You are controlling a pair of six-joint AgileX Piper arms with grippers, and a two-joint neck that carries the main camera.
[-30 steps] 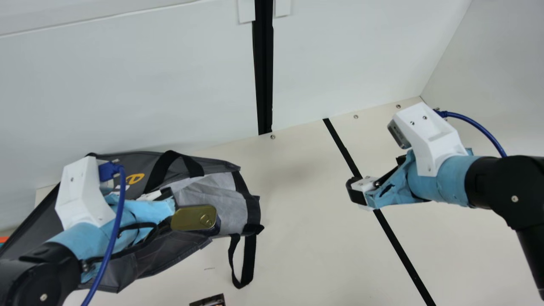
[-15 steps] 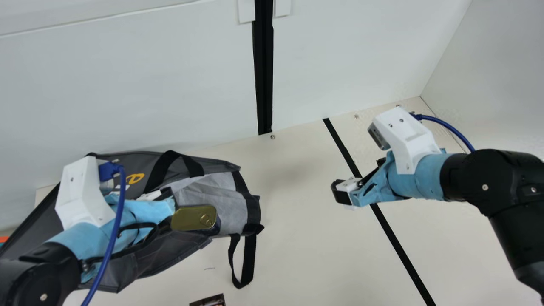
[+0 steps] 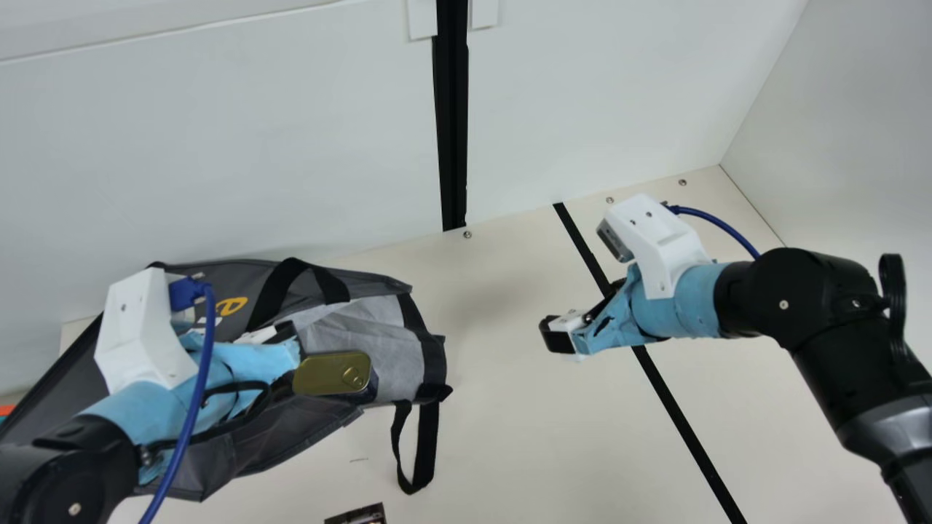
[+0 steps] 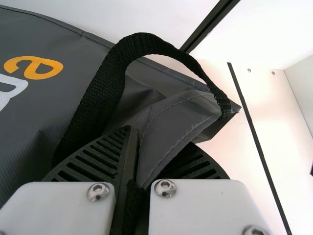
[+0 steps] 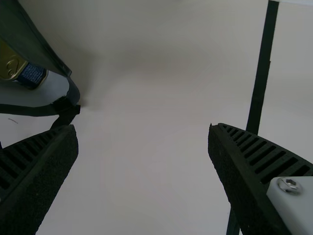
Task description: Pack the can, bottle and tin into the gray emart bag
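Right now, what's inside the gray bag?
In the gray bag, a gold tin lies near the mouth. My left arm and the cloth hide the deeper part, so I can't tell what else is there.

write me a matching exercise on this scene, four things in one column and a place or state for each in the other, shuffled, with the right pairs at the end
Things
1. tin
2. left gripper
3. gray bag
4. right gripper

Places and states
A. open above the table
B. gold-topped, in the bag's mouth
C. bears an orange mark on its outside
D. shut on a fold of the bag's fabric

Right pairs
1-B, 2-D, 3-C, 4-A
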